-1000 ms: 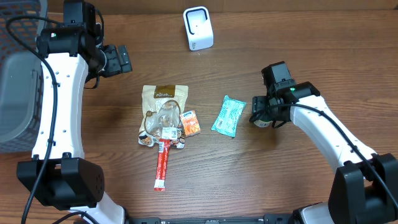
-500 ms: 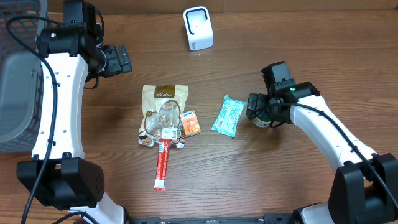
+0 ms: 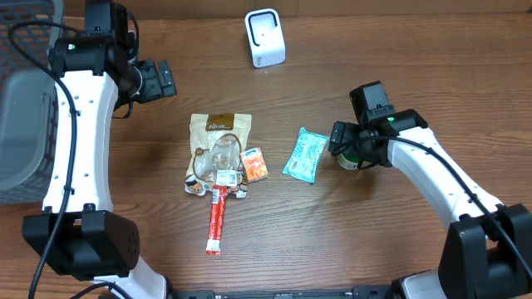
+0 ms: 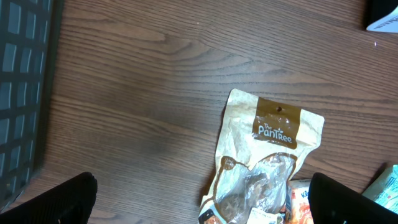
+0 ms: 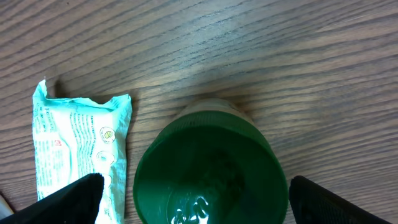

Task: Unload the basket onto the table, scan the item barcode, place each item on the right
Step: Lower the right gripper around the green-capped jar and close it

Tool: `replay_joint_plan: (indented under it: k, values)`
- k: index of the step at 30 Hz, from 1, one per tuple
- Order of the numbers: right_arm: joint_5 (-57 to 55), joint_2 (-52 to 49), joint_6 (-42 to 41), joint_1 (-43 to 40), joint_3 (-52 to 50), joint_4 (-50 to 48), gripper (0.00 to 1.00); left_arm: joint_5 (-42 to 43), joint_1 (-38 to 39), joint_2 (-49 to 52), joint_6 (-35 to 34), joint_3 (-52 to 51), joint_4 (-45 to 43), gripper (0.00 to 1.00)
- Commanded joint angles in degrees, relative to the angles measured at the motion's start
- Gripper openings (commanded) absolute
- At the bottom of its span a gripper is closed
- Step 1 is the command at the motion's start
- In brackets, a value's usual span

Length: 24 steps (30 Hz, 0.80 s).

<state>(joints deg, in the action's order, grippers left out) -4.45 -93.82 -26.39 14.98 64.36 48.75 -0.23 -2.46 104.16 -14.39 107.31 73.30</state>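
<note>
1. A brown wood-grain desk [image 3: 374, 241] fills the overhead view. A grey mesh basket [image 3: 21, 124] sits at its left edge, and a small white scanner [image 3: 265, 38] stands upright near the far edge.
2. A loose group of goods lies mid-desk. It includes a tan pouch [image 3: 219, 149] printed "PanTree", whose clear lower half shows the snacks inside.
3. An orange packet [image 3: 254, 164] lies against the pouch's right lower side, and a red stick pack [image 3: 218, 219] runs from on top of the pouch toward the near edge.
4. A teal packet [image 3: 305, 154] lies flat, apart from that group on its right.
5. The green container [image 5: 211, 168] stands upright on the desk just right of the teal packet, well apart from the scanner.
6. The right gripper [image 3: 339, 148] is low at the container with its jaws spread wide, one on each side. In the right wrist view the fingers [image 5: 74, 196] show only at the lower corners. The teal packet's edge and a sliver of desk are visible between the left one and the container, so the container is straddled rather than clamped.
7. The left gripper [image 3: 160, 80] hangs over bare desk between the basket and the pouch, its jaws released and as far apart as the wrist view allows. Nothing is between them. That view looks down on the pouch's upper half.
</note>
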Motion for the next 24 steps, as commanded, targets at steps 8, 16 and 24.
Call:
replay_joint_plan:
  k: [8, 16, 24]
  values:
    - [0.02, -4.94, -0.66, -0.44, -0.31, -0.7, 0.93, 0.04, 0.24, -0.02, 0.48, 0.92, -0.02, 1.0]
    - [0.0, -5.33, -0.66, -0.44, -0.31, -0.7, 0.88, 0.04, 0.24, -0.02, 0.48, 0.92, -0.02, 1.0]
    - [0.0, -5.33, -0.66, -0.44, -0.31, -0.5, 0.88, 0.04, 0.24, -0.02, 0.48, 0.92, -0.02, 1.0]
